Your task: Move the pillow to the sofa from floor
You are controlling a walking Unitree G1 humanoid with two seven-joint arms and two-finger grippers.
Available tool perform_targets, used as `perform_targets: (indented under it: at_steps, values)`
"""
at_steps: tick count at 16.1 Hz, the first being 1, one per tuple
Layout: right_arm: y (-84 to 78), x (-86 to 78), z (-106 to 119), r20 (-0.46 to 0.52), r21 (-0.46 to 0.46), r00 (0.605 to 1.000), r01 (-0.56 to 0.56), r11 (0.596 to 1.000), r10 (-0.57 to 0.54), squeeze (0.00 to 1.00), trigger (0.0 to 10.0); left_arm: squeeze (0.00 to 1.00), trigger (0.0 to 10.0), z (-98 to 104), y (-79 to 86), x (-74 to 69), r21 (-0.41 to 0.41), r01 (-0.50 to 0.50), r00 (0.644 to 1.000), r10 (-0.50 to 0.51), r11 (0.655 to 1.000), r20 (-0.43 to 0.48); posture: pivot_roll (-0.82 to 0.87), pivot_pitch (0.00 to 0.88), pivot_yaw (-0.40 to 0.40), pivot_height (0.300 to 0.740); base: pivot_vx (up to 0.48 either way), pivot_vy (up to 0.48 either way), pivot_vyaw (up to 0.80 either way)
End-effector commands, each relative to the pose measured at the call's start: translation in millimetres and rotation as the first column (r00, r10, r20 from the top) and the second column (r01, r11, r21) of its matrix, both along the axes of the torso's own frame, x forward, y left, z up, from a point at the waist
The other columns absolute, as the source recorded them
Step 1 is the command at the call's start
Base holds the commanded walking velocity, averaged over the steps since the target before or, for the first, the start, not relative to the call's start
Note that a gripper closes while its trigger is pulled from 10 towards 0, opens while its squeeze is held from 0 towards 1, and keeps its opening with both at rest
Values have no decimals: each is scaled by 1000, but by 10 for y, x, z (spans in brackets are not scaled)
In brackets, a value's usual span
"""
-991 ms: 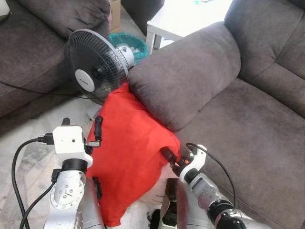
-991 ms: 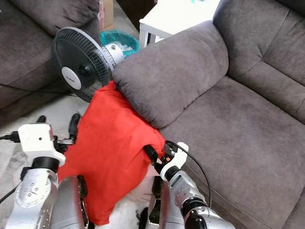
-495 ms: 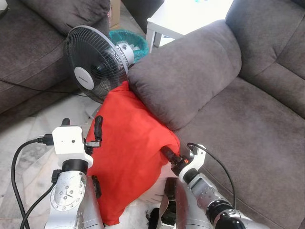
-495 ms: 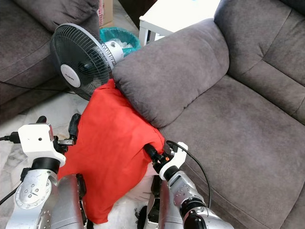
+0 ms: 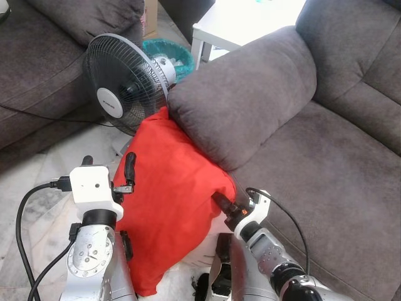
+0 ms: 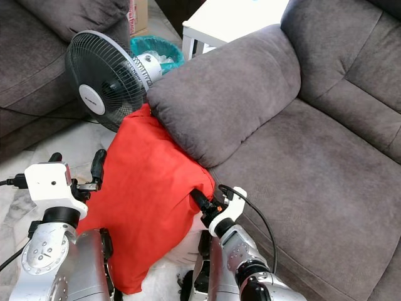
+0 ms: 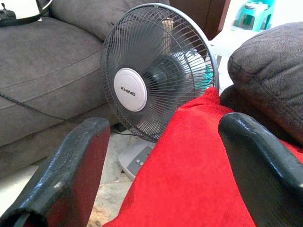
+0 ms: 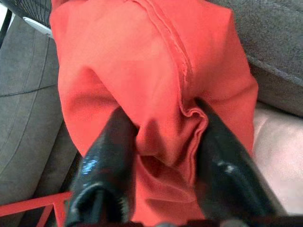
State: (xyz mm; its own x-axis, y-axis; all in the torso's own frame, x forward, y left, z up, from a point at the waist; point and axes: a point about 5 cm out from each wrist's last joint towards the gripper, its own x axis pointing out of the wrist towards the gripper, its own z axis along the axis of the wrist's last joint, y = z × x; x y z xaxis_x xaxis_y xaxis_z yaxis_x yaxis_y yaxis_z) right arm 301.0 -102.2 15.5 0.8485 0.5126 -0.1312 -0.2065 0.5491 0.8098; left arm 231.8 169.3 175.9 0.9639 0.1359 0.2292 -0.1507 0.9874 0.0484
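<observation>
A red pillow (image 5: 166, 194) hangs between my two arms, its top corner leaning against the grey sofa's armrest (image 5: 244, 94). My right gripper (image 5: 220, 202) is shut on the pillow's right edge, with red cloth (image 8: 165, 142) bunched between its black fingers (image 8: 106, 161). At the pillow's left edge my left gripper (image 5: 106, 172) is open, and its fingers (image 7: 71, 175) stand wide apart with the red cloth (image 7: 189, 175) lying between and below them. The sofa seat (image 5: 313, 182) lies to the right of the pillow.
A black standing fan (image 5: 122, 81) stands on the floor right behind the pillow, close to the armrest. A second grey sofa (image 5: 50, 56) sits at the left. Behind the fan are a teal basket (image 5: 175, 56) and a white table (image 5: 244, 22). A black cable (image 5: 25, 213) loops by my left arm.
My view has shifted slightly. The pillow and both grippers have barely shifted.
</observation>
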Motion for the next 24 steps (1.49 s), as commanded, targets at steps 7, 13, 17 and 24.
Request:
perform_targets:
  at_steps: [7, 13, 17, 24]
  values:
    - [-59, -6, -8, 12, -7, 1000, 24, 1000, -24, 0, 0, 0, 10000, -19, -40, 12, -12, 14, 1000, -14, 1000, -7, 338, 230, -235, 537, 0, 0, 0]
    - [-118, 23, 36, 63, -40, 998, 18, 999, -15, 0, 0, 0, 10000, -65, -51, 87, -7, 27, 1000, -27, 1000, -13, 323, 188, -230, 537, 0, 0, 0]
    - [-132, 72, 112, 128, -95, 992, -3, 995, 16, 0, 0, 0, 10000, -186, -24, 120, 21, 30, 999, -29, 999, -44, 305, 156, -223, 537, 0, 0, 0]
    - [-476, 63, 328, 360, -331, 932, 169, 928, -41, 0, 10000, 0, 10000, -524, 75, 177, 47, 36, 991, -30, 998, -134, 242, 70, -179, 537, 0, 0, 0]
